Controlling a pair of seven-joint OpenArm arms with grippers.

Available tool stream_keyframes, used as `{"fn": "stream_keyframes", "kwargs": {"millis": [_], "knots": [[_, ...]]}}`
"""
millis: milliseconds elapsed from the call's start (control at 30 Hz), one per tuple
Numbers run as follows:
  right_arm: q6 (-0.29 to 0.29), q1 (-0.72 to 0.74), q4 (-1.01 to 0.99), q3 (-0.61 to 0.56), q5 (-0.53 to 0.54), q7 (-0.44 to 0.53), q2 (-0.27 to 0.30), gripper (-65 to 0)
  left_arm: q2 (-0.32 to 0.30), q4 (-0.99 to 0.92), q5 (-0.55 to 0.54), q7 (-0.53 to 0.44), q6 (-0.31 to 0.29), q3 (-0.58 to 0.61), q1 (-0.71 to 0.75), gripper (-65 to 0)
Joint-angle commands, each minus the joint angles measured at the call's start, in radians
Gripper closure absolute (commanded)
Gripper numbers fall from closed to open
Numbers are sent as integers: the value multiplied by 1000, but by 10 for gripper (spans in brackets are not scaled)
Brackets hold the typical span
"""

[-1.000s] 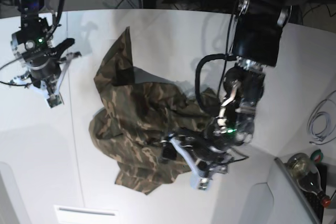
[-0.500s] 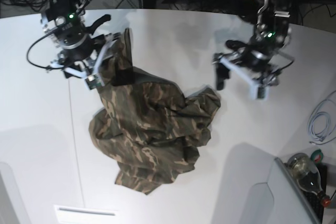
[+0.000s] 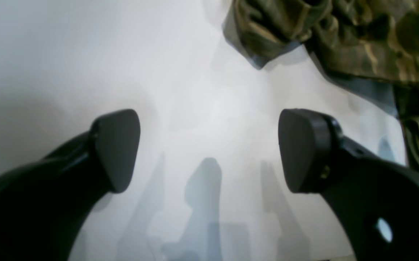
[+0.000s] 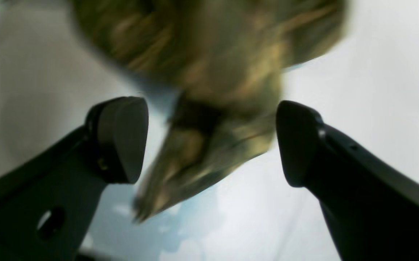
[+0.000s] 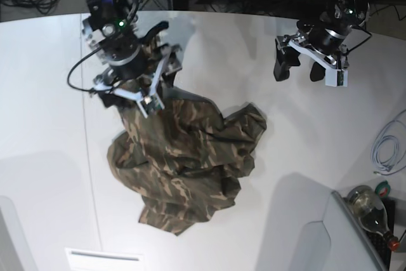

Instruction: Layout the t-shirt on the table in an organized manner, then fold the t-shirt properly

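Camouflage t-shirt (image 5: 184,157) lay crumpled mid-worktop (image 5: 51,125) in the base view, right gripper (image 5: 155,87) over its upper edge, left gripper (image 5: 311,68) well apart from it above bare surface. Left wrist view: jaws spread wide, nothing between, shirt at the top right corner. Right wrist view: jaws released, a blurred fold of shirt between them, touching neither pad.
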Motion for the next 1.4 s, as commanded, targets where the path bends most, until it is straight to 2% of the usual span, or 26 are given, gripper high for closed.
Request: {"fn": "stream_keyframes", "kwargs": {"millis": [0, 100, 167, 233, 267, 300, 400, 500, 533, 667, 733, 933, 1000, 1100, 1167, 1367], "knots": [[-42, 12, -11, -1, -8, 21, 1, -488, -12, 19, -15, -24, -9, -6, -3, -571], [-146, 32, -117, -4, -8, 32, -1, -492, -10, 19, -15, -24, -9, -6, -3, -571], [-175, 62, -201, -3, -5, 73, -1, -494, 8, 17, -15, -24, -11, -6, -3, -571], [-178, 87, -276, 5, -6, 107, -1, -465, 25, 16, -15, -24, -16, -6, -6, -571], [-178, 94, -299, 7, -5, 110, -1, -414, 36, 16, -15, -24, -16, 3, -11, -571], [-178, 94, -302, 8, -5, 107, 1, -335, 42, 14, -13, -24, -16, 23, -25, -571], [-178, 62, -267, 57, -3, 96, -2, 0, 50, -1, -10, -24, -16, 97, -46, -571], [-174, 30, -222, 63, -3, 95, -4, -33, 54, -50, -18, -27, -14, 173, -92, -571], [-174, 25, -213, 63, -3, 95, -4, -14, 71, -76, -18, -27, -14, 186, -112, -571], [-174, 22, -209, 70, -6, 93, -1, 0, 168, -173, -82, -27, -16, 126, -164, -571], [-174, 16, -207, 70, -6, 93, 1, 0, 186, -193, -147, -29, -16, 103, -172, -571], [-172, 7, -204, 70, -6, 95, 1, 0, 179, -218, -98, -29, -16, 88, -200, -571], [-174, 4, -192, 70, -6, 93, 1, 0, 173, -253, -147, -24, -31, 71, -210, -571], [-178, -4, -156, 68, -6, 93, 1, 0, 171, -339, -326, -23, -117, 54, -235, -571], [-178, -13, -136, 70, -8, 93, 1, 0, 171, -382, -395, -21, -143, 55, -249, -571], [-178, -16, -132, 71, -8, 93, 1, 0, 171, -396, -414, 29, -151, 49, -261, -571]]}}
